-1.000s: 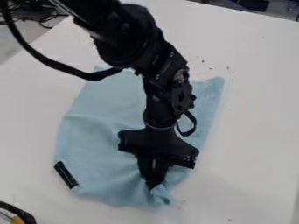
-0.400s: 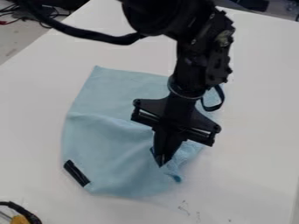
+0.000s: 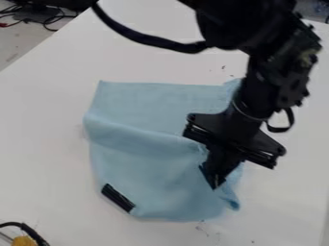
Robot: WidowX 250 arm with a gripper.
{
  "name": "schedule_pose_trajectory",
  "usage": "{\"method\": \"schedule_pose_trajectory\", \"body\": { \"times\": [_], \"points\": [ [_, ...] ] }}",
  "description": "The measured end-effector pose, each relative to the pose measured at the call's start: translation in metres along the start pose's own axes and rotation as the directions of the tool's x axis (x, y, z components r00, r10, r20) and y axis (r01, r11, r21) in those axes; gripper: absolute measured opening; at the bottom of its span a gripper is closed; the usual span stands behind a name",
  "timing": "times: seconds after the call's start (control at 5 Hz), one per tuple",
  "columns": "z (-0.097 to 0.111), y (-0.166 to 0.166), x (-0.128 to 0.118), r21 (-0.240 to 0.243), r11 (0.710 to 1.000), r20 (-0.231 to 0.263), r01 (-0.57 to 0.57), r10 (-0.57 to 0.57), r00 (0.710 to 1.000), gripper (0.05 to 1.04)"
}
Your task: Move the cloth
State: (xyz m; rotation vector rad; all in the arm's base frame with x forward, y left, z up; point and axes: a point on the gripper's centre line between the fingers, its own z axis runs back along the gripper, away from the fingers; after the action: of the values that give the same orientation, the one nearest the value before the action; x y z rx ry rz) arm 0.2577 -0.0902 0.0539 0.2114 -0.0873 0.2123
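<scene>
In the camera view I have the cloth point(image 3: 145, 166) spread across the middle of the frame on the counter point(image 3: 45, 134), a ridge running across it and a black tag point(image 3: 118, 198) at its lower left. My claw point(image 3: 217, 184) looks closed, its tips together on a pinch of fabric near the lower right edge, where it puckers. I'd expect it light, limp and unbreakable, so it should drag and bunch rather than travel flat; a gathered fold near an edge, like this one, is where I'd take hold. The arm point(image 3: 273, 79) comes down from the upper right, claw slanting toward lower left.
</scene>
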Motion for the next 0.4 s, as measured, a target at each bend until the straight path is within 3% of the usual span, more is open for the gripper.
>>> {"method": "schedule_pose_trajectory", "body": {
  "times": [0.4],
  "points": [
    [-0.0149,-0.027,-0.0036,-0.006,1.0,0.027,0.021,-0.02,0.999,0.078]
  ]
}}
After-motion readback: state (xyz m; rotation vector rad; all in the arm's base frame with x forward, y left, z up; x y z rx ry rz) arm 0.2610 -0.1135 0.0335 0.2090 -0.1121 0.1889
